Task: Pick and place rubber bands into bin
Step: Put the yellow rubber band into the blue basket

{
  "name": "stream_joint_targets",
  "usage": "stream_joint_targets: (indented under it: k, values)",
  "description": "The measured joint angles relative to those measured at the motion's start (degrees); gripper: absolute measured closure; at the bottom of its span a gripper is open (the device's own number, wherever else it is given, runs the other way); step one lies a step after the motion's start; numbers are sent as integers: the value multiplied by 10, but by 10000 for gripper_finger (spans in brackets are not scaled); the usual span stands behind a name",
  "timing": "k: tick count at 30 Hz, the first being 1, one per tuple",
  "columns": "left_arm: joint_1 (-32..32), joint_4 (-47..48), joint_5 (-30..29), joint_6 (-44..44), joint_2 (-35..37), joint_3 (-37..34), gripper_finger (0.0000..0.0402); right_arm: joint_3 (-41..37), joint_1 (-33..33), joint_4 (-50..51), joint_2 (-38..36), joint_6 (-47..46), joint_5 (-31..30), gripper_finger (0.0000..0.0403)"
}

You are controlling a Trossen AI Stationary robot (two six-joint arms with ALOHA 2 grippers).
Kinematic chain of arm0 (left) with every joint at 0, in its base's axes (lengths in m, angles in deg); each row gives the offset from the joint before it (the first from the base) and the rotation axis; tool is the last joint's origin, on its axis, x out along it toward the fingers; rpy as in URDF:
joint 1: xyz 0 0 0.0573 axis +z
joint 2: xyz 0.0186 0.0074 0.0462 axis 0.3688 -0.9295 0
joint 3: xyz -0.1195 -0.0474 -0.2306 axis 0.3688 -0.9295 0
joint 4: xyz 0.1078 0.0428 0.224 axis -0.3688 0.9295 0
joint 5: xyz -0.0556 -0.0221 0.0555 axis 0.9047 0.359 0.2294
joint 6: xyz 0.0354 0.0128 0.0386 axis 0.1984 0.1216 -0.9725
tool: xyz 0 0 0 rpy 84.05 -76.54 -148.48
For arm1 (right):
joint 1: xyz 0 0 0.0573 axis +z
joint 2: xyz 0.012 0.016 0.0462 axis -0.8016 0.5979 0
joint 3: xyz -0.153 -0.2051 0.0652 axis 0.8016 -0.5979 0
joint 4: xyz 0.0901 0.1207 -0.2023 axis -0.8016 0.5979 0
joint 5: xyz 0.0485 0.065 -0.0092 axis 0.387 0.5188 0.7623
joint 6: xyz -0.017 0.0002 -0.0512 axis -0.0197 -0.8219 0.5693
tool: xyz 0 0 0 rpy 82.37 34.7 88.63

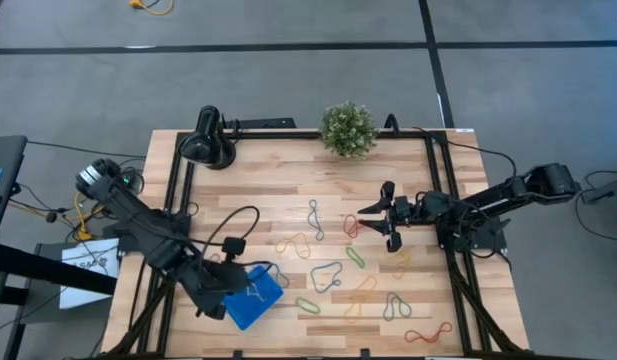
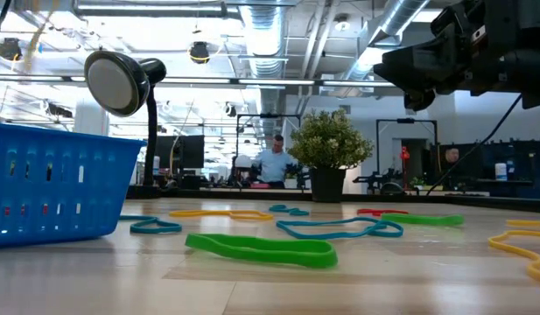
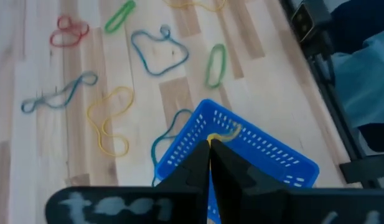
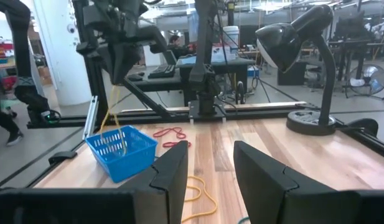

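While the left gripper (image 4: 120, 46), pinched on 1 yellow band (image 4: 114, 118), hangs over the bin (image 1: 254, 297), approx. 12 rubber bands (image 1: 326, 277) remain on table; right gripper (image 1: 388, 215) spread, idle.

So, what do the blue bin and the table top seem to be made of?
The blue bin looks like moulded plastic: one even bright colour, thin walls pierced by rows of slots. The table top appears to be wood, joined from short light and darker strips with visible grain; its finish seems smooth, perhaps sealed, though that is uncertain.
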Motion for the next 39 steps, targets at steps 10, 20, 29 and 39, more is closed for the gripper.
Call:
stream_joint_targets:
  k: [10, 20, 29, 39]
  values:
    - [26, 38, 15, 78, -60, 0, 372, 0, 0, 0, 0, -9, 0, 280]
    - [59, 47, 37, 24, -66, 0, 285, 0, 0, 0, 0, -9, 0, 280]
    - [76, 193, -72, 60, 25, 0, 287, 95, 1, 165, 9, -11, 0, 280]
    - [91, 205, -216, 65, 153, -32, 289, 378, 26, 490, 228, 9, -6, 280]
